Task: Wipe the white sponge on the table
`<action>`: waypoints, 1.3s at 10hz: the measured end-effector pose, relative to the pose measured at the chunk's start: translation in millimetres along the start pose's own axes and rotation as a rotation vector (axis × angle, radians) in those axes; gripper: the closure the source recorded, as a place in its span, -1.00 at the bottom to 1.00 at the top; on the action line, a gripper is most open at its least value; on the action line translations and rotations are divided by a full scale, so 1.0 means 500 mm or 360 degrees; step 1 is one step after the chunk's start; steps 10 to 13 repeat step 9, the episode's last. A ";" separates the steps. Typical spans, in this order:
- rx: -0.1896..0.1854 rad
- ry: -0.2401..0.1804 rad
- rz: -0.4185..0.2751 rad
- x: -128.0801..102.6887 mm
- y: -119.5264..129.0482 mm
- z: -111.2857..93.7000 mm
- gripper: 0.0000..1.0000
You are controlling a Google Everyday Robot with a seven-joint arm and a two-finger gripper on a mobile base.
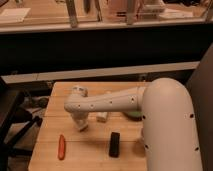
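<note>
The white sponge (102, 117) lies on the wooden table (55, 125), near its middle and just under my arm. My gripper (81, 125) points down at the table top, a little left of the sponge. It appears to touch or hover just above the wood. The white arm (120, 102) reaches in from the right and hides part of the sponge.
An orange, carrot-like object (61, 146) lies at the front left of the table. A black rectangular object (115, 144) lies at the front middle. A green item (132, 115) shows partly behind the arm. A dark chair (12, 120) stands to the left, and a counter edge (100, 72) runs behind.
</note>
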 end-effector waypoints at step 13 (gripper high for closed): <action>0.0031 0.0010 -0.0060 -0.027 -0.004 -0.011 1.00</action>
